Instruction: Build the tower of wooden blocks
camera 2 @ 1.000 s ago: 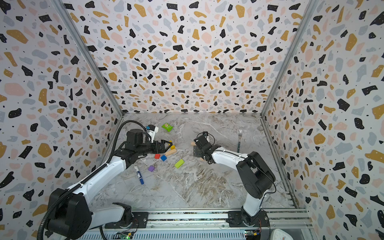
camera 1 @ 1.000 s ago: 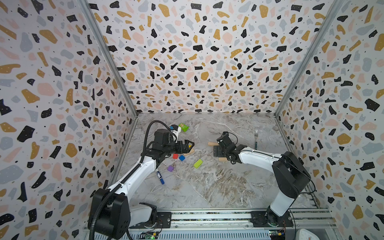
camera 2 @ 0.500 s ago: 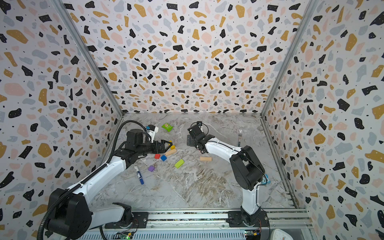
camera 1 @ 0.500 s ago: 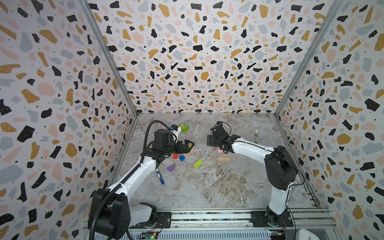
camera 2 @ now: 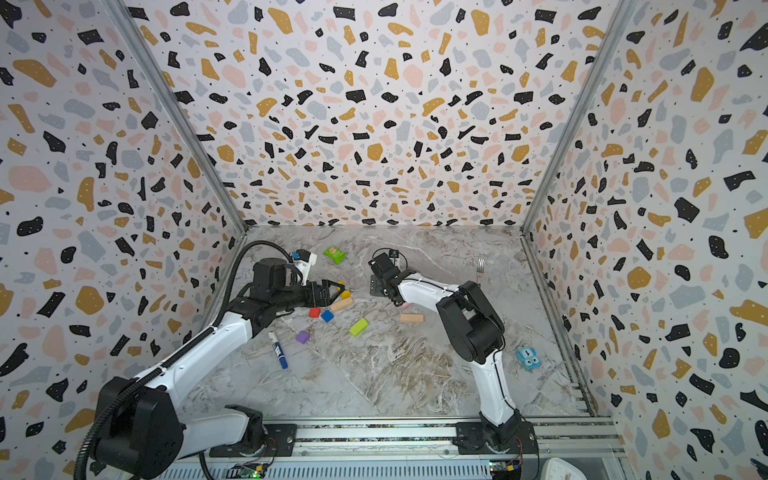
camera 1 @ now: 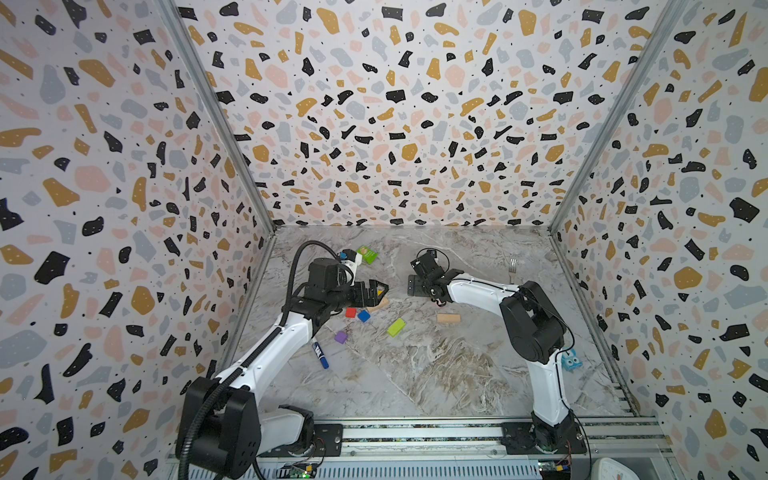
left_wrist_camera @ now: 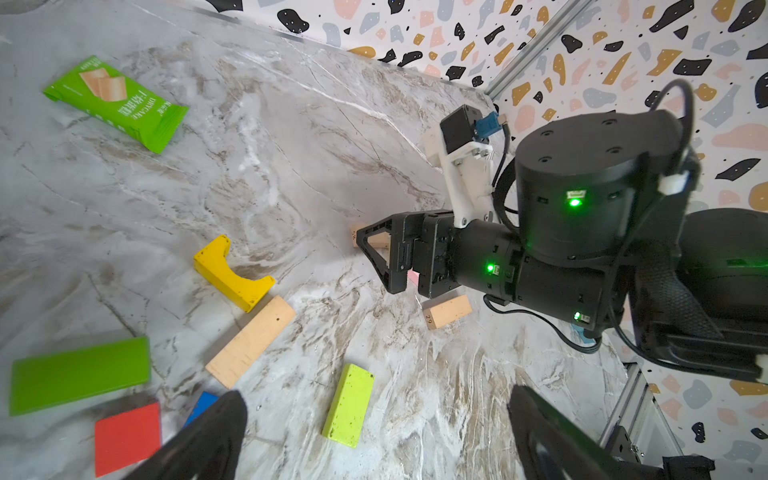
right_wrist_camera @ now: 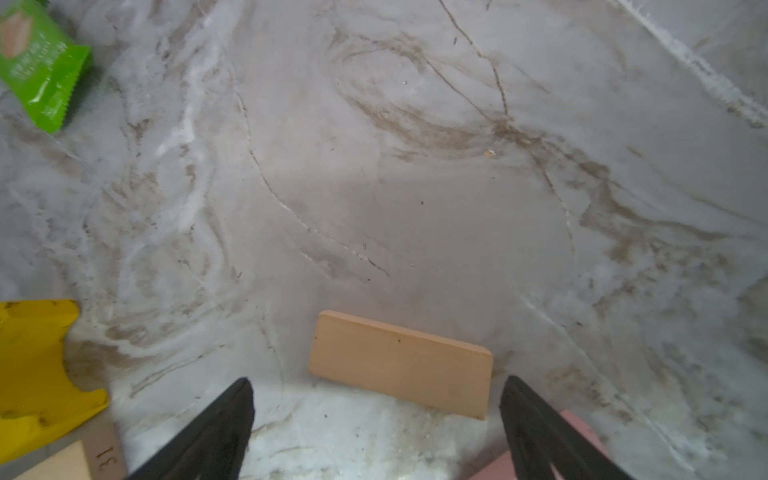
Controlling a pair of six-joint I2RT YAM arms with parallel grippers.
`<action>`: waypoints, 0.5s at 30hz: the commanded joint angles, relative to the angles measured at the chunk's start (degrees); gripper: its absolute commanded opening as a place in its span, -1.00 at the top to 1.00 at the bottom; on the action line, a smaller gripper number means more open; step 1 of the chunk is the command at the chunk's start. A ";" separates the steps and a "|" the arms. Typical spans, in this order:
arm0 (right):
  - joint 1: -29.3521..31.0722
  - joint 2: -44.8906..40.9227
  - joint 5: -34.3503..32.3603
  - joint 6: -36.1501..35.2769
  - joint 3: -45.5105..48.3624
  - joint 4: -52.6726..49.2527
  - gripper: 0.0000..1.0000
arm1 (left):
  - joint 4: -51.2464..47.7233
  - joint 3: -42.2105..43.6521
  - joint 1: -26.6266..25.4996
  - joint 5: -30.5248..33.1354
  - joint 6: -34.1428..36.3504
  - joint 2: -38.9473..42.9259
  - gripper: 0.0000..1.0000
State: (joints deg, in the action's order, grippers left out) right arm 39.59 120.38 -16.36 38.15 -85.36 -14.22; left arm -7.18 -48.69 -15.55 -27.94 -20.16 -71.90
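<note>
- Right wrist view: tan bar (right_wrist_camera: 399, 365) lies crosswise just ahead of the right jaws, which are spread and empty.
- No tower yet; wood blocks (camera 1: 396, 327) lie loose on the surface (camera 1: 415, 374), centre-left in both top views.
- Left jaws are spread and empty, hanging by the red cube (left_wrist_camera: 126, 436).
- Step, my read: fetching a first base bar.
- Next: lower, straddle, pinch; probably a wrist turn for the narrow sides.
- Writing: "31" on one tan block (right_wrist_camera: 62, 461), "29" on another (left_wrist_camera: 446, 311); packet (left_wrist_camera: 116, 102) seems to read "DIYCAKE".
</note>
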 commanded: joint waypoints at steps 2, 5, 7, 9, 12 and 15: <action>-0.20 0.55 -1.33 1.95 -2.17 -1.74 -0.87 | 2.96 0.63 -0.27 0.61 0.39 2.29 -0.98; -0.22 1.85 -1.57 2.69 -3.30 -2.47 -0.87 | 2.87 0.46 -0.32 0.33 0.24 1.95 -0.98; -0.22 2.46 -1.91 3.23 -3.66 -2.61 -0.87 | 2.69 0.36 -0.27 0.03 0.21 1.70 -0.98; -0.22 3.08 -2.10 3.59 -4.01 -2.83 -0.87 | 2.63 0.39 -0.31 0.04 0.21 1.76 -0.98; -0.22 4.00 -2.40 4.18 -4.76 -3.29 -0.86 | 2.77 0.43 -0.29 0.06 0.21 1.94 -0.98; -0.22 4.79 -2.97 4.38 -5.38 -3.47 -0.84 | 2.78 0.43 -0.27 0.07 0.21 1.94 -0.98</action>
State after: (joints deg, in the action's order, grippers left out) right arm 39.59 124.84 -18.09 41.15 -88.79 -15.46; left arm -6.37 -48.64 -15.55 -27.83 -20.18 -70.85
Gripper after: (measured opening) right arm 0.921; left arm 0.991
